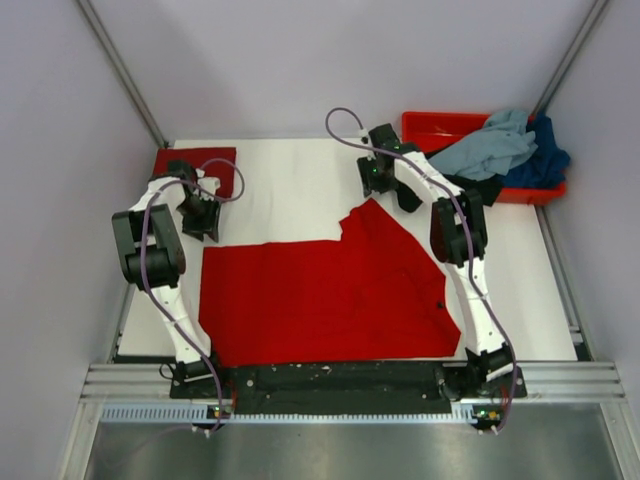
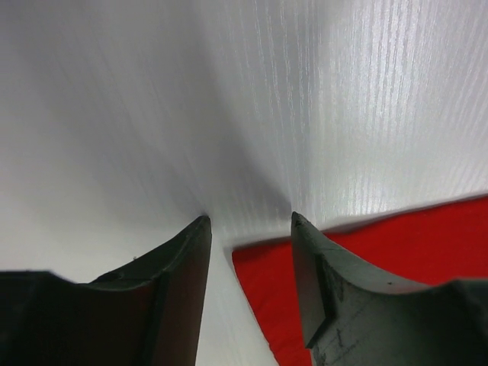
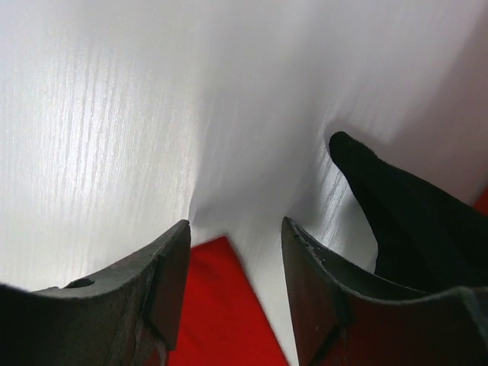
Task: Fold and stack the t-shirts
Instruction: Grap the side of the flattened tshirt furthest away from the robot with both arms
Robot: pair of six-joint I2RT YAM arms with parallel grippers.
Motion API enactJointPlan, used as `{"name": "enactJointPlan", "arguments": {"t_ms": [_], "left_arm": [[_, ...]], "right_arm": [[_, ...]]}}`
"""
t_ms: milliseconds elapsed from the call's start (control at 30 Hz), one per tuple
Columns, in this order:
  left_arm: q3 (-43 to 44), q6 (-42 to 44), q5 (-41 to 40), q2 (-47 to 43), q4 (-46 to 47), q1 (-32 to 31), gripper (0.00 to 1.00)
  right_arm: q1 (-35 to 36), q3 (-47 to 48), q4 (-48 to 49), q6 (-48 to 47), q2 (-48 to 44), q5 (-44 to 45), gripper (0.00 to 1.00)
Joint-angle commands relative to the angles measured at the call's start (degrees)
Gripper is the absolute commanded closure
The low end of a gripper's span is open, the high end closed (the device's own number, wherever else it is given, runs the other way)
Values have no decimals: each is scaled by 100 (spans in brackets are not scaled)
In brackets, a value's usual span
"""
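A bright red t-shirt (image 1: 320, 295) lies spread flat on the white table, partly folded. My left gripper (image 1: 203, 218) is open just above its far left corner (image 2: 305, 305), which lies between the jaws. My right gripper (image 1: 380, 180) is open over the shirt's far pointed tip (image 3: 221, 313). A darker red folded shirt (image 1: 195, 165) lies at the far left. Grey-blue (image 1: 490, 145), dark blue (image 1: 545, 155) and black (image 1: 480, 188) shirts are heaped in and over the red-orange tray (image 1: 435, 125). A piece of the black shirt (image 3: 404, 213) shows in the right wrist view.
The white table (image 1: 290, 180) is walled on three sides by pale panels. The tray stands at the far right corner. A black rail (image 1: 330, 380) with the arm bases runs along the near edge.
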Motion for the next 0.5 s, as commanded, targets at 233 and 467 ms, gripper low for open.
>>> {"name": "enactJointPlan", "arguments": {"t_ms": [233, 467], "left_arm": [[-73, 208, 257, 132, -513, 86, 55], [-188, 235, 55, -246, -593, 165, 53]], "right_arm": [[237, -637, -661, -35, -200, -154, 54], [281, -760, -670, 70, -262, 101, 66]]}}
